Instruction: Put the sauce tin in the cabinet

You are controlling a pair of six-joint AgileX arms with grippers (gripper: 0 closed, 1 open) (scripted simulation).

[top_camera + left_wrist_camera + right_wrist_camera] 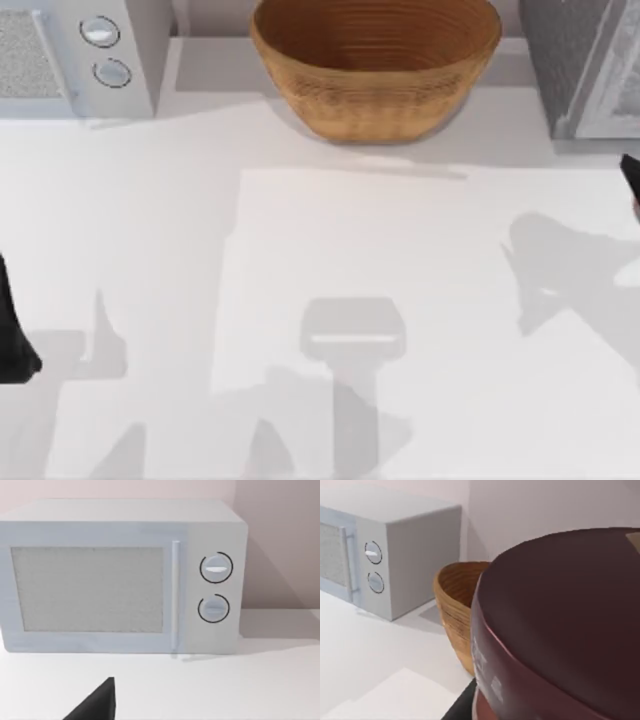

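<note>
The white counter (330, 260) carries three large things along its far edge. At the far-right corner stands the boxy speckled dark-grey cabinet (565, 60) with its pale framed door panel. At the far-left corner sits the white box with a mesh window and two round knobs (85, 50). Between them, at the middle of the far edge, rests the round woven tan basket (375, 65).

The small sauce tin with a dark maroon rim (560, 630) looms right at the right gripper's camera, off the counter. The right gripper reaches in at the counter's right edge, the left gripper at its left edge; I cannot tell how either pair of jaws stands.
</note>
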